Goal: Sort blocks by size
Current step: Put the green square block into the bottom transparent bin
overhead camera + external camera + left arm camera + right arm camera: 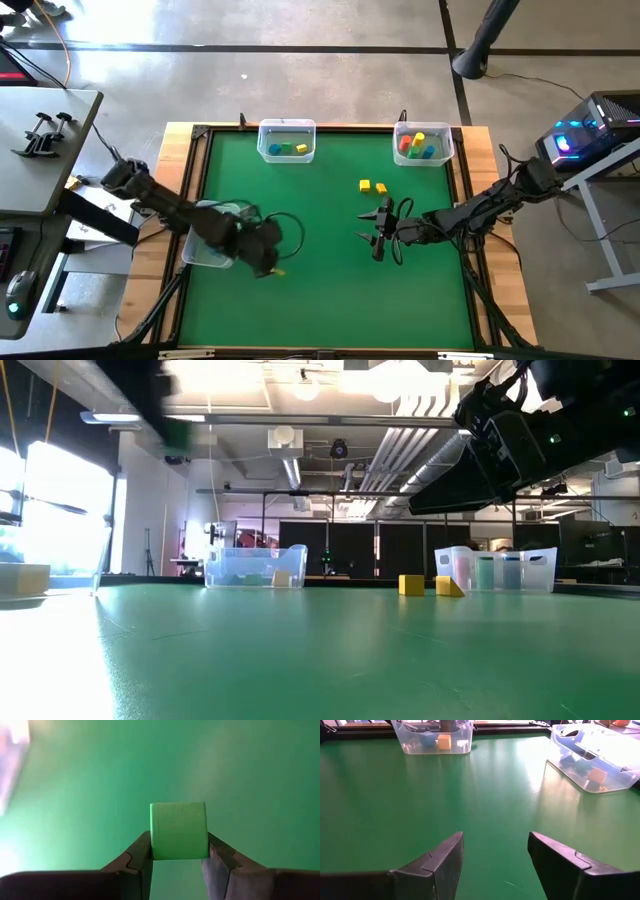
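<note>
No readable writing or brand marks show on anything. A green mat (330, 270) covers the table inside a wooden frame. Three clear bins sit on it. The far-left bin (287, 140) holds blue, green and yellow blocks. The far-right bin (423, 143) holds red, yellow, green and blue blocks. A third bin (208, 245) lies at the left edge under the left arm — its contents are hidden. Two yellow blocks (373, 186) rest loose on the mat just in front of the far-right bin. The left gripper (178, 862) hangs above the mat near the third bin, jaws clamped on a green cube (178, 830). The right gripper (381, 236) hovers near the centre — jaws spread, holding nothing.
</note>
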Available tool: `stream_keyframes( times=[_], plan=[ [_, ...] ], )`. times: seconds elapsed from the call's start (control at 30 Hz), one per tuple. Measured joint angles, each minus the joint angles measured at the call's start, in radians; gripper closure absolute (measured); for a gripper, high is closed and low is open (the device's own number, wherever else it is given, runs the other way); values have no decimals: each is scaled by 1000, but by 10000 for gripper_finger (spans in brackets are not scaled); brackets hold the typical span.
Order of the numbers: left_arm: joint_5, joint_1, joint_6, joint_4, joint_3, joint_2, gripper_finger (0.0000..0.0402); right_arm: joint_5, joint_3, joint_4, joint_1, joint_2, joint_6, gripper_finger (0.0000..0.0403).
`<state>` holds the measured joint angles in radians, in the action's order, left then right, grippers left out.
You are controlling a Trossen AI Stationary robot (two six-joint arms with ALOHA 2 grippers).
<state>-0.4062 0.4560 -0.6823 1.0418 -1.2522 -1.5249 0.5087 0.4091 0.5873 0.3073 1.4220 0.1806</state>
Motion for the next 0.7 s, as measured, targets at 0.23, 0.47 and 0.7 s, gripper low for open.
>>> stream_keyframes(
  times=[0.23, 0.47, 0.7],
  plan=[
    [256, 105, -512, 390, 21, 20, 299, 3, 0, 9, 0, 0, -5, 181],
    [305, 75, -645, 428, 172, 186, 299, 3, 0, 12, 0, 0, -6, 181],
    [342, -20, -742, 387, 408, 375, 299, -4, 0, 12, 0, 0, -9, 181]
  ],
)
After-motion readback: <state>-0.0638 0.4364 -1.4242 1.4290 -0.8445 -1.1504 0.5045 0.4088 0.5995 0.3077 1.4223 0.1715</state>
